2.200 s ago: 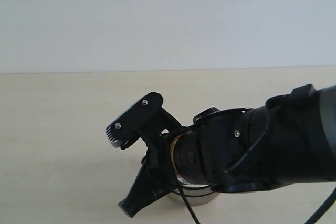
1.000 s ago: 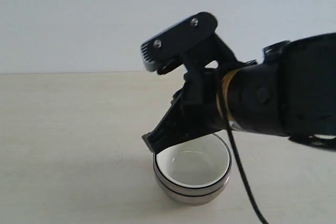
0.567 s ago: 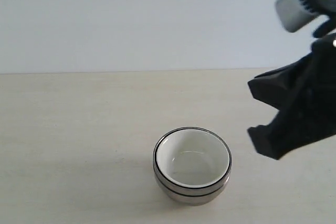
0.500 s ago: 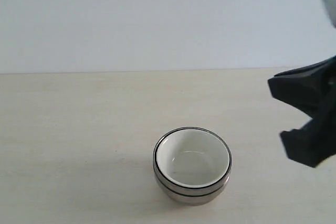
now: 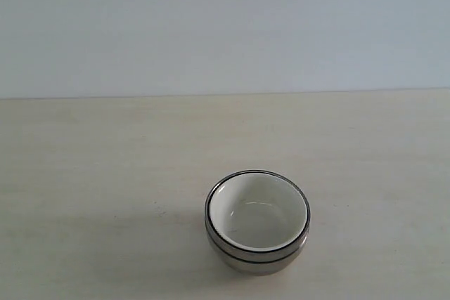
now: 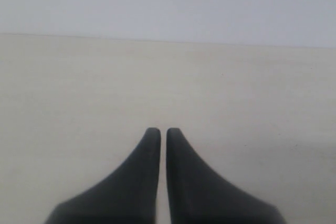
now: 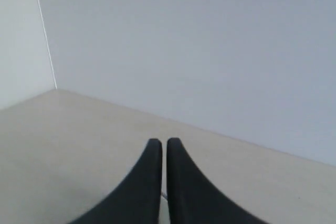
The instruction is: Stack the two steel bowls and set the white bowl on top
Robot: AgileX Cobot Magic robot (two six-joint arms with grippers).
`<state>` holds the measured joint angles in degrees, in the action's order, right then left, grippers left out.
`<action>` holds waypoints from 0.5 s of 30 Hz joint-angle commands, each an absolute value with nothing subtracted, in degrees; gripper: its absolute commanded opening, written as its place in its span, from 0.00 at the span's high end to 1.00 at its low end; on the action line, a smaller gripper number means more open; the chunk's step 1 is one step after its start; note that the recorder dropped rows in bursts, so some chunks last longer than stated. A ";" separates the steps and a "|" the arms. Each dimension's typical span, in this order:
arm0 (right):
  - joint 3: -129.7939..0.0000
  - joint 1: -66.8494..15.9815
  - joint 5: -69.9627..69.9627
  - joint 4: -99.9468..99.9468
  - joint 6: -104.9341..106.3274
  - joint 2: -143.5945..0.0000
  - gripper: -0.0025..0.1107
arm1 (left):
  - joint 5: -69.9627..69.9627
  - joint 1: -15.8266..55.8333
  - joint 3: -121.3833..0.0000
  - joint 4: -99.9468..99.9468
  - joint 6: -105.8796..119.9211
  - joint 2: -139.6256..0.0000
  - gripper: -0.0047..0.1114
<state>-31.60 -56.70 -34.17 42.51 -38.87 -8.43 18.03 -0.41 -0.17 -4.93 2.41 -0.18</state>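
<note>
White bowl [image 5: 257, 219] nested; right claw [image 7: 159, 141] closed

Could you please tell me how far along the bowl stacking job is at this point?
Done, by the look of it: the white bowl sits on top, nested in the steel bowls, whose two shiny bands show below its rim, as one stack on the table. In hand: nothing; the left hand and right hand are shut, empty and away from the stack. Left: apparently nothing.

The right end effector [image 7: 163, 141], which hung over the white bowl [image 5: 257, 219], has left the exterior view.
</note>
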 commanded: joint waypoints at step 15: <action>-28.51 -34.19 -22.82 45.26 -44.82 0.00 0.98 | 17.60 -0.12 0.00 -4.93 2.14 0.00 0.93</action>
